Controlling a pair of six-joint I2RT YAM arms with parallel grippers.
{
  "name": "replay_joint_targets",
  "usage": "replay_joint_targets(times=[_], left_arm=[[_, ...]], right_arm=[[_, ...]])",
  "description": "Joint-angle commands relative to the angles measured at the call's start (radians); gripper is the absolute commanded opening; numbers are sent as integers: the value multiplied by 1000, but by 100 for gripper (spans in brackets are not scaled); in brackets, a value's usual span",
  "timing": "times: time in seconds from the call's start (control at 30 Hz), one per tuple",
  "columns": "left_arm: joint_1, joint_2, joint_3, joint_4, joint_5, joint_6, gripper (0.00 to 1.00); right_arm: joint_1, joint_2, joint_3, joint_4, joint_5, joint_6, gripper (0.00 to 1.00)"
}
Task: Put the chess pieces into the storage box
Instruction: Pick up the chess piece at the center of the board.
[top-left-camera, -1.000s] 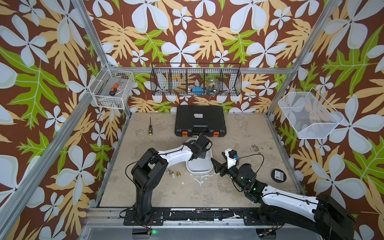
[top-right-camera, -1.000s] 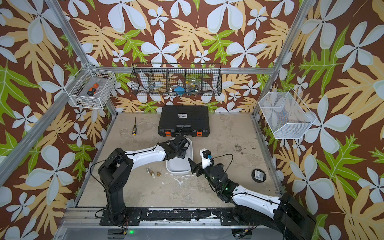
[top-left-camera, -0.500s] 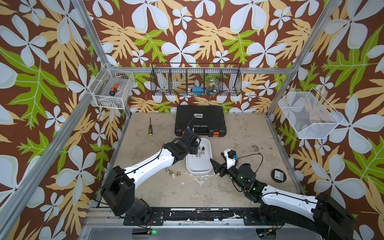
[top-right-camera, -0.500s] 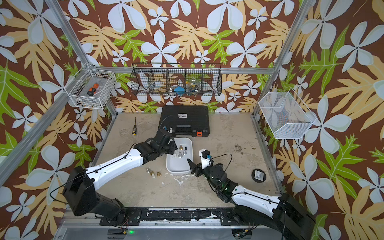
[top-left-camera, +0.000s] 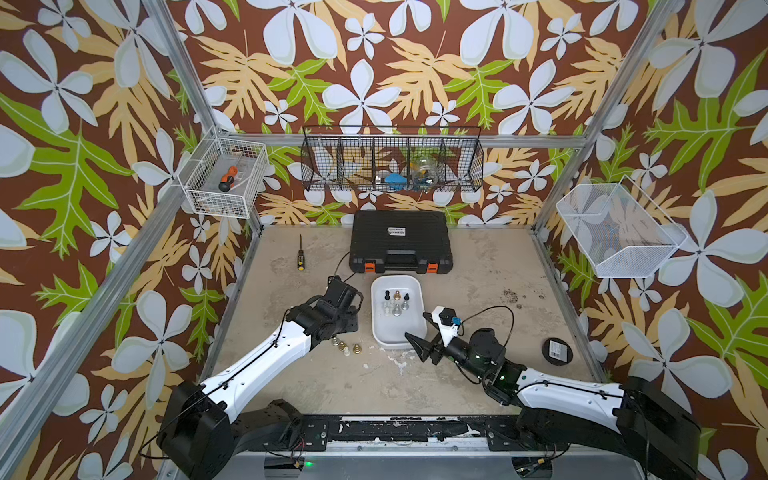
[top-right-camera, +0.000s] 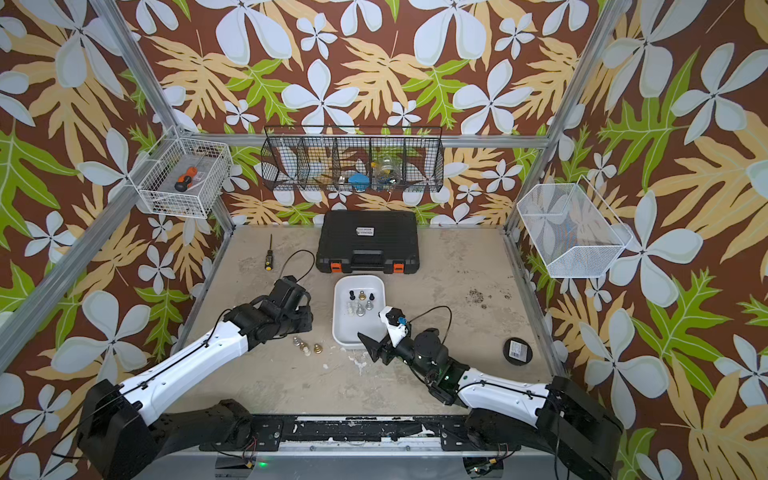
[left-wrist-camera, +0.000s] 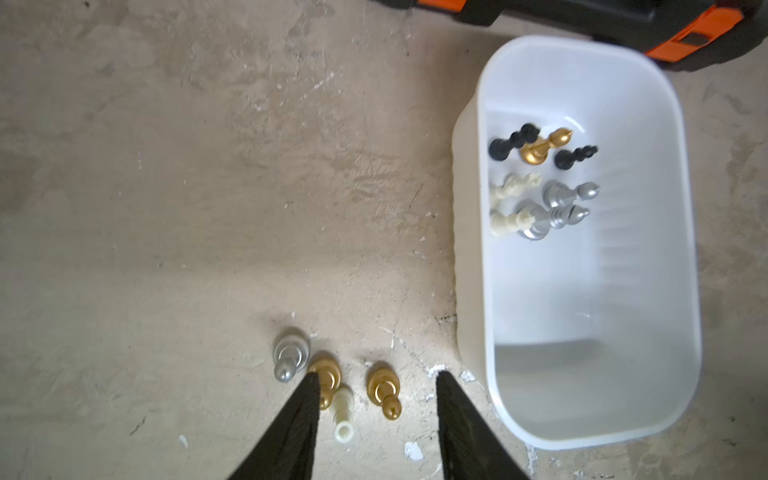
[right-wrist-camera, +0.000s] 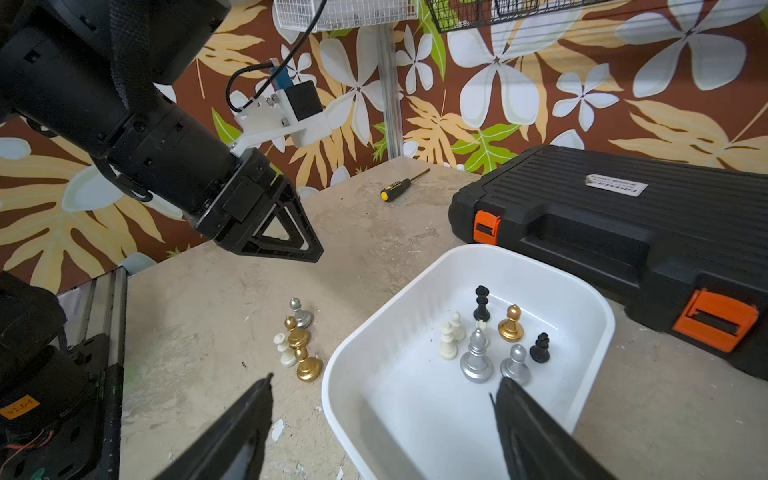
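— Where does everything sit?

— In both top views the white storage box is at centre frame, just below the black toolcase. Eight chess pieces stand in its upper half: two black, three cream, two silver, one gold. Four more stand on the table, just left of the box's lower corner. They are a silver pawn, a gold pawn close beside it, a cream pawn and a second gold pawn nearest the box.

— And the grippers?

— The left gripper hangs above that cluster, jaws parted, holding nothing. The right gripper is spread wide and empty, at the box's lower right corner in a top view.

— How will those four handle?

— They look like light, hard, glossy plastic, so probably slippery and quick to topple. They crowd together, and the cream pawn seems to touch the first gold one. The second gold pawn stands freest. I would pinch it on the narrow stem under the knob, where the fingers can seat. Close gently so the neighbours are not knocked over.
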Motion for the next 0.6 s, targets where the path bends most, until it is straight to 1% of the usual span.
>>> replay_joint_targets(times=[0.0,0.07,0.17,0.3,0.4,0.5,0.57], left_arm=[[6,1,-27,-27,9,-50,48],[23,10,-47,-13,-10,-51,47],[84,30,-80,33,25,-32,45],[125,38,-99,69,-2,-20,44],[146,77,-114,86,12,-3,43],[150,103,-145,128,30,1,42],[151,117,-152,137,34,4,42]], right_arm=[[4,23,27,10,-28,-9,84],[9,34,35,4,-26,-10,84],[14,43,41,1,-29,-11,83],[19,56,48,2,-57,-24,83],[21,79,58,11,-128,-31,83],[22,120,81,15,-228,-32,83],[30,149,100,4,-252,-33,83]])
